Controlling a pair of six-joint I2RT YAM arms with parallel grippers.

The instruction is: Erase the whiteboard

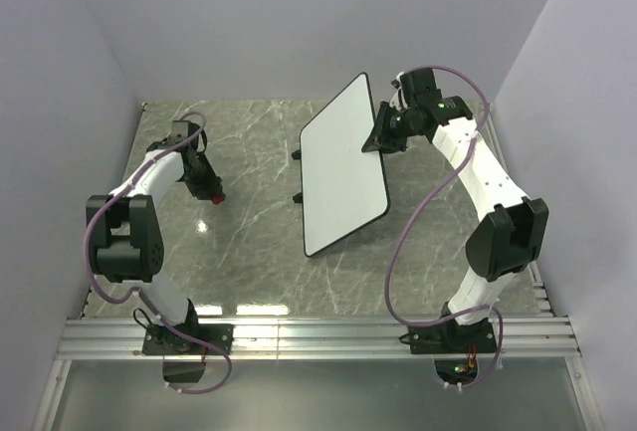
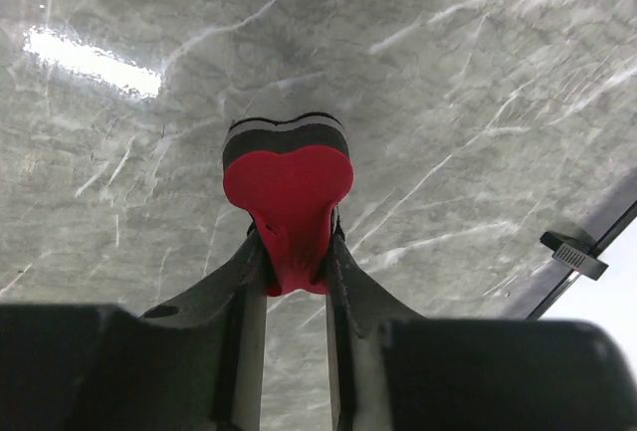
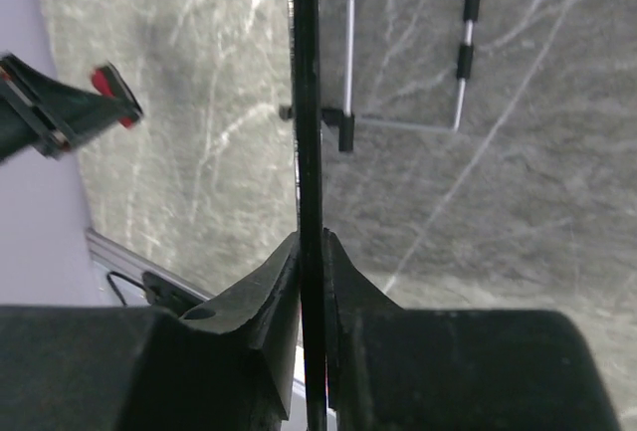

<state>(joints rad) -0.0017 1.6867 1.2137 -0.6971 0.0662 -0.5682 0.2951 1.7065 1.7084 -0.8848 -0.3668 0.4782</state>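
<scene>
Wholly white whiteboard point(image 1: 343, 177), black-framed, tilted.

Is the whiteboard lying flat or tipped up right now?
Tipped up. The whiteboard slants, one edge pinched by the right gripper, underside legs showing.

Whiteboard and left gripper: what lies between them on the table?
Only bare marble table, as the top external view shows. The left gripper, jaws closed on the red eraser, sits apart from the whiteboard.
</scene>
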